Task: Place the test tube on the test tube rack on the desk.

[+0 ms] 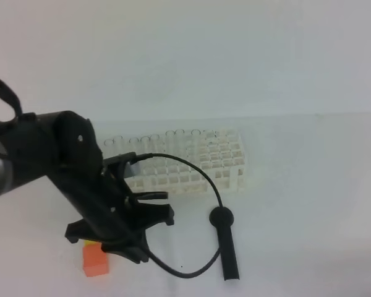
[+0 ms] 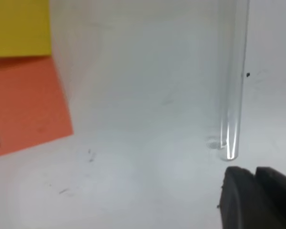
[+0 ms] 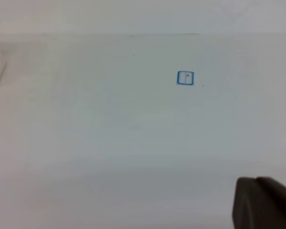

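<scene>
Tube [image 2: 234,86] lies flat, running up the right of the wrist frame, just ahead of left gripper [image 2: 257,200]; can't tell if it's open yet.

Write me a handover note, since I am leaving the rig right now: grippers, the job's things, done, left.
Left gripper: low over the desk by the orange cube; open or shut, I cannot tell; it holds nothing visible.
Right gripper: shut, empty, over bare desk.
Test tube: seemingly lying on the desk, rounded end just ahead of the left gripper.
Test tube rack: behind the left arm.
Done: nothing.
Left: grasp the tube, place it in the rack.
</scene>
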Robot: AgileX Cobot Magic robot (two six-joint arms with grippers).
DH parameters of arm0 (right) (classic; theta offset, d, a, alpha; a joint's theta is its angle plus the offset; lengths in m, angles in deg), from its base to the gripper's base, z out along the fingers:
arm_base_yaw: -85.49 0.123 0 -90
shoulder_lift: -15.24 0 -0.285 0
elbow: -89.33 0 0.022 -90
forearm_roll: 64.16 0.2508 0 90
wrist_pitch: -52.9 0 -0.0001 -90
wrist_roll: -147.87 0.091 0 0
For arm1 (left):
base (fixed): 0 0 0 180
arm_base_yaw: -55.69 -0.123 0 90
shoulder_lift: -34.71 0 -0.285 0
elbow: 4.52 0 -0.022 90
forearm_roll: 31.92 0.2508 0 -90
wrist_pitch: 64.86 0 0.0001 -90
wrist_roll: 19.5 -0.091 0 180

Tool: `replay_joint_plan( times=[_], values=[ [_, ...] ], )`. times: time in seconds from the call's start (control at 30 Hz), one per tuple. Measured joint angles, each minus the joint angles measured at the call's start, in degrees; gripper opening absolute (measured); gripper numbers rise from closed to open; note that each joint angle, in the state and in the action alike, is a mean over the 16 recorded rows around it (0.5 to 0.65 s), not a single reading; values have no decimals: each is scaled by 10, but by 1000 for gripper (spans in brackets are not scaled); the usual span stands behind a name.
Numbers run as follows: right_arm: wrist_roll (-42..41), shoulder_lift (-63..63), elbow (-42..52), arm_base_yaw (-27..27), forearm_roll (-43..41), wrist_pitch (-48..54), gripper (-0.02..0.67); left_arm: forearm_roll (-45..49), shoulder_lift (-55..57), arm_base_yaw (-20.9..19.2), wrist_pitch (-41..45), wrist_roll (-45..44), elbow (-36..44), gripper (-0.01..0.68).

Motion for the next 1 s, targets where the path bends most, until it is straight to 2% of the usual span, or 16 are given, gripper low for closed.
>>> replay_joint_plan(
  times=[0.33,0.47,0.8,1.0],
  values=[
    [0,0,0,0,0,0,-1,37,90,63,0,102,-57,256],
    [0,0,0,0,0,0,-1,59,111,84,-20,155,-62,298],
    [0,0,0,0,0,0,-1,78,148,100,-57,219,-63,300],
    [0,0,0,1,0,0,-1,73,161,100,-63,208,-64,242]
  ],
)
